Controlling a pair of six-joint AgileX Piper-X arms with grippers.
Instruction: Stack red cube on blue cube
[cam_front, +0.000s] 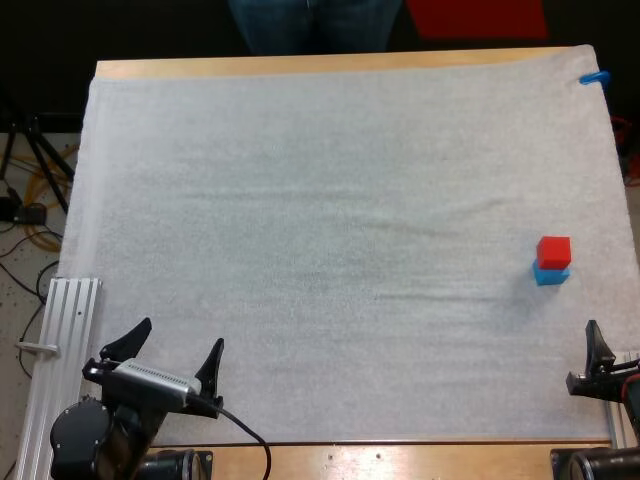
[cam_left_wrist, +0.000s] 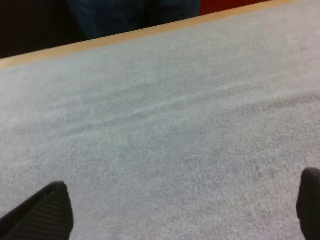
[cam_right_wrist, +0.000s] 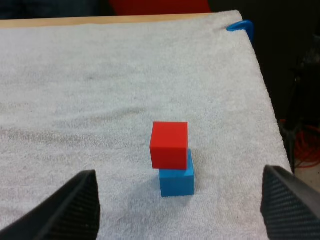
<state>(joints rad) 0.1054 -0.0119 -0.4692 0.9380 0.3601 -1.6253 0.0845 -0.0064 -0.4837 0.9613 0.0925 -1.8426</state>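
Observation:
The red cube (cam_front: 553, 250) rests on top of the blue cube (cam_front: 550, 273) near the mat's right side, slightly offset. In the right wrist view the red cube (cam_right_wrist: 169, 145) sits on the blue cube (cam_right_wrist: 177, 181) a short way ahead of my right gripper (cam_right_wrist: 182, 212), whose fingers stand wide apart and clear of both cubes. My right gripper (cam_front: 597, 360) sits at the right edge near the front. My left gripper (cam_front: 172, 358) is open at the front left over bare mat, far from the cubes, and its fingertips (cam_left_wrist: 42, 215) stand wide apart.
A person's legs (cam_front: 315, 22) stand beyond the table's far edge. The white mat (cam_front: 320, 220) covers most of the table. A metal rail (cam_front: 60, 350) lies along the front left, beside my left arm.

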